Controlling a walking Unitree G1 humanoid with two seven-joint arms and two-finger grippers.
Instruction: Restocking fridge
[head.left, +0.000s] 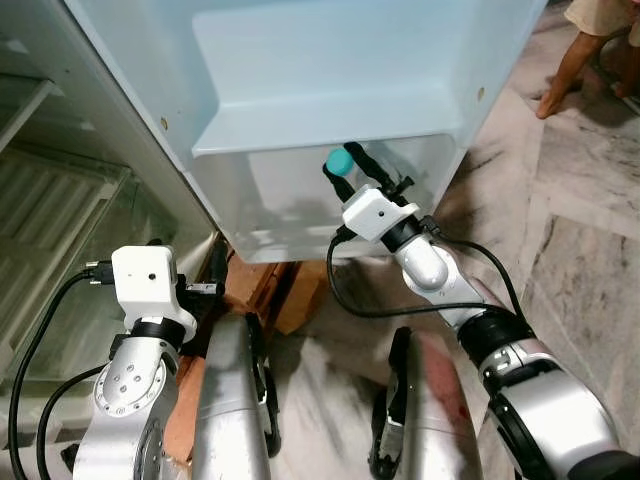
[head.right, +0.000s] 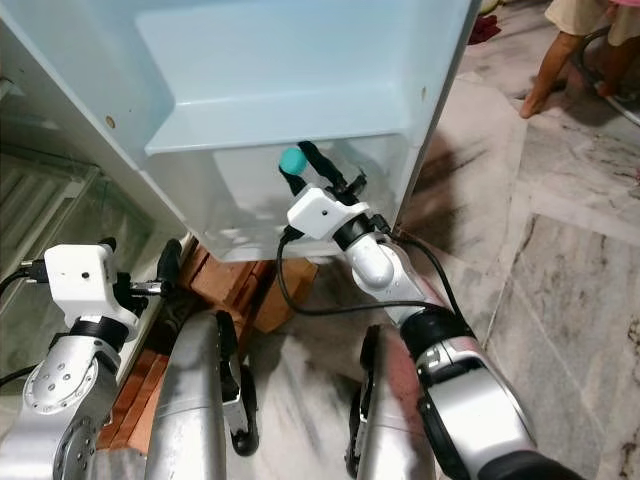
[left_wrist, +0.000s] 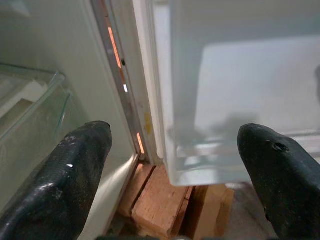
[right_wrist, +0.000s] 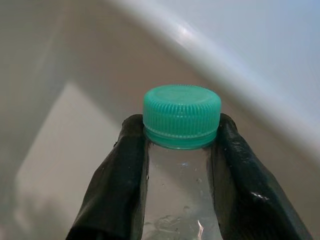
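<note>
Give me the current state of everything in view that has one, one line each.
Fridge door: swung open, inner side facing the robot.
Lower door bin: the bottle is at its rim.
Water bottle: clear, held by the neck.
Teal cap: on the bottle.
Right claw: shut on the bottle neck just under the cap.
Left claw: open, holding nothing, low by the door's hinge edge.
Bricks: stacked under the fridge.

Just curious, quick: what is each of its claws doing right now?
Left gripper: jaws open, holding nothing.
Right gripper: jaws shut on the bottle just below its green cap.
</note>
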